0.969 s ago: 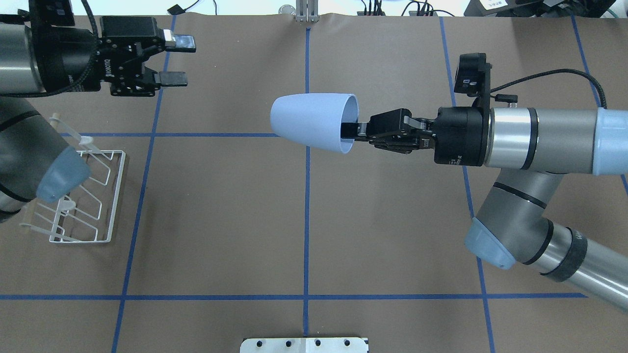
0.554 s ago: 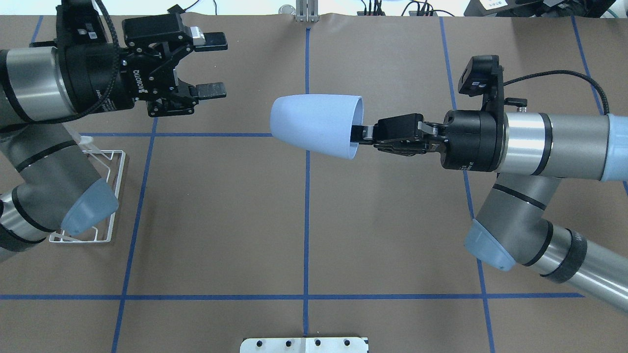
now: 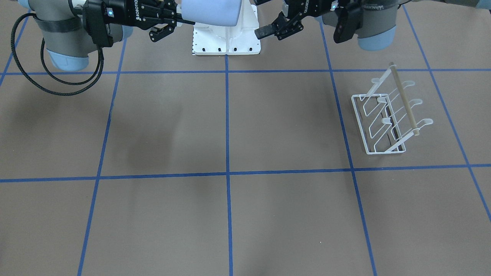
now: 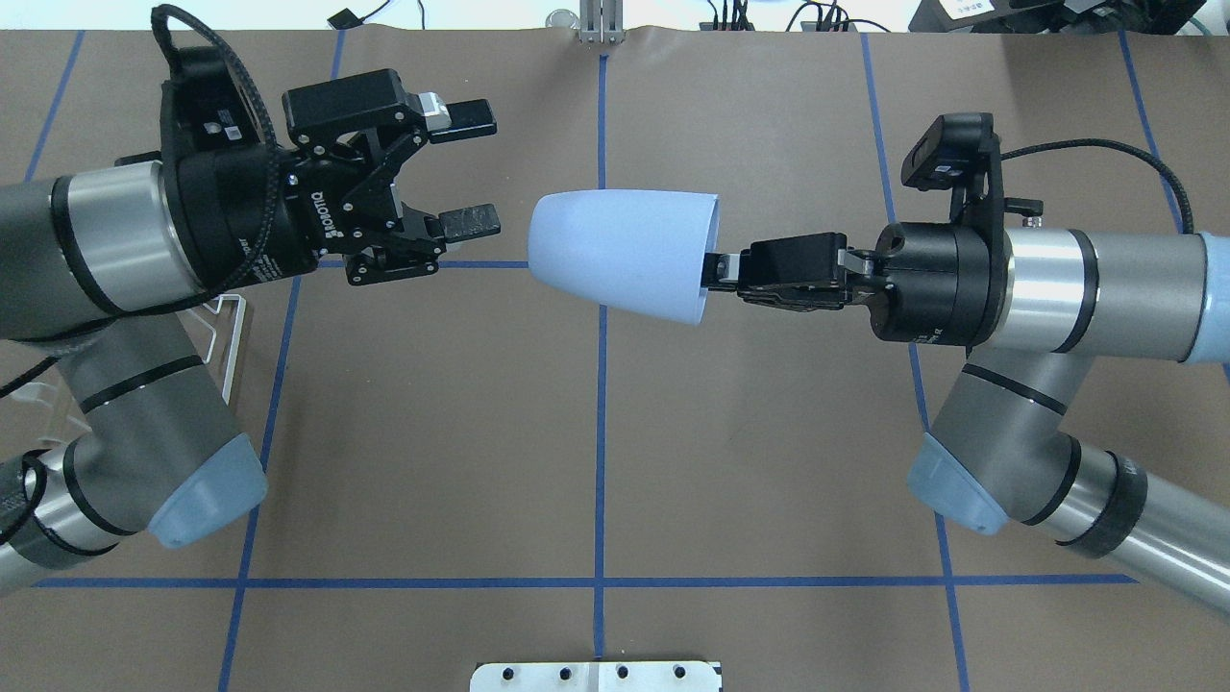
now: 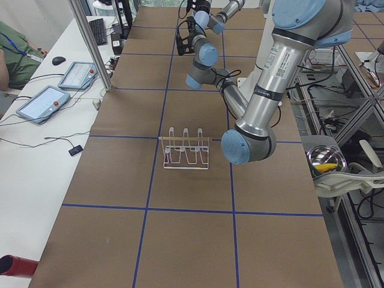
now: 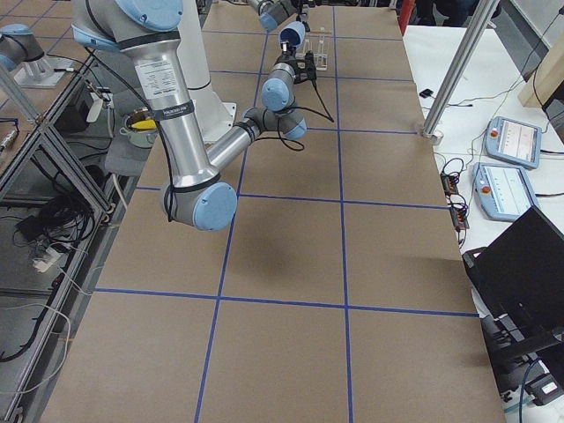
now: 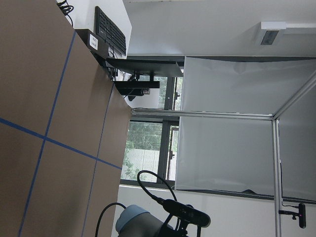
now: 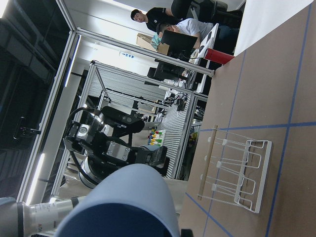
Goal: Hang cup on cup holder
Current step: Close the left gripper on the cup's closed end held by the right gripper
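The light blue cup (image 4: 620, 250) lies on its side in the air over the table's middle, base pointing left. My right gripper (image 4: 713, 270) is shut on its rim, with one finger inside the mouth. My left gripper (image 4: 476, 170) is open and empty, just left of the cup's base and apart from it. In the front-facing view the cup (image 3: 211, 11) sits between the right gripper (image 3: 180, 20) and the left gripper (image 3: 265, 18). The white wire cup holder (image 3: 387, 115) stands on the table on my left side; the left arm hides most of it in the overhead view (image 4: 231, 332).
The robot's white metal pedestal (image 3: 226, 38) stands at the near table edge (image 4: 596, 676). Blue tape lines cross the brown table. Operators' tablets and cables lie on the side bench (image 5: 45, 102). People sit in the background of the right wrist view (image 8: 163, 24).
My left arm has swung right from the table's far left corner, bringing its open gripper up to the cup's base. The right gripper has drawn back slightly, still holding the cup.
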You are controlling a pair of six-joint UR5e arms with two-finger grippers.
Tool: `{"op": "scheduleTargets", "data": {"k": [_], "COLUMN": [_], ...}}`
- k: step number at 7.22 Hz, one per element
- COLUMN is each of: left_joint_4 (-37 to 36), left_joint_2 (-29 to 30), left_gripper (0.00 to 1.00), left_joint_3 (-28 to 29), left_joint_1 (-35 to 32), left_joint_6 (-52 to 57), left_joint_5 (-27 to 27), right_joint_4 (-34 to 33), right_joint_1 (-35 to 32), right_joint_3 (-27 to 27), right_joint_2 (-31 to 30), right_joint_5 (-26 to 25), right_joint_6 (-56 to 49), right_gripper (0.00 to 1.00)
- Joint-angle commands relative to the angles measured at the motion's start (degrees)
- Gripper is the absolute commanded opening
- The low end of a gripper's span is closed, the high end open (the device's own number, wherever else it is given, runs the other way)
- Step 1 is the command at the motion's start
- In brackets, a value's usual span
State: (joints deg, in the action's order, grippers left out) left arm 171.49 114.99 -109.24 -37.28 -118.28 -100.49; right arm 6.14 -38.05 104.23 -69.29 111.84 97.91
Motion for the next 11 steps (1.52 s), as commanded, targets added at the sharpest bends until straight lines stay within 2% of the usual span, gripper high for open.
{"op": "scheduleTargets", "data": {"k": [1, 7, 9, 10, 11], "left_joint_4": [0.0, -0.6, -0.8, -0.8, -0.9], "left_joint_2": [0.1, 2.4, 2.4, 2.4, 2.3], "left_gripper": [0.97, 0.97, 0.84, 0.57, 0.12], "left_joint_3": [-0.1, 0.0, 0.0, -0.1, -0.3], "left_joint_1": [3.3, 4.6, 4.7, 4.8, 4.8], "left_joint_6": [0.1, -0.2, -0.3, -0.5, -0.8], "left_joint_5": [2.5, 2.8, 2.8, 2.8, 2.8], "right_joint_4": [2.1, 2.2, 2.2, 2.2, 1.9], "right_joint_1": [0.4, 1.4, 1.6, 1.7, 2.0], "right_joint_3": [-0.2, -0.3, -0.3, -0.3, 0.4], "right_joint_2": [0.0, 0.2, 0.2, 0.2, 0.3], "right_joint_5": [-1.6, -2.8, -2.8, -2.8, -3.6], "right_joint_6": [-0.1, -0.4, -0.4, -0.3, 1.0], "right_gripper": [0.0, 0.0, 0.0, 0.0, 0.99]}}
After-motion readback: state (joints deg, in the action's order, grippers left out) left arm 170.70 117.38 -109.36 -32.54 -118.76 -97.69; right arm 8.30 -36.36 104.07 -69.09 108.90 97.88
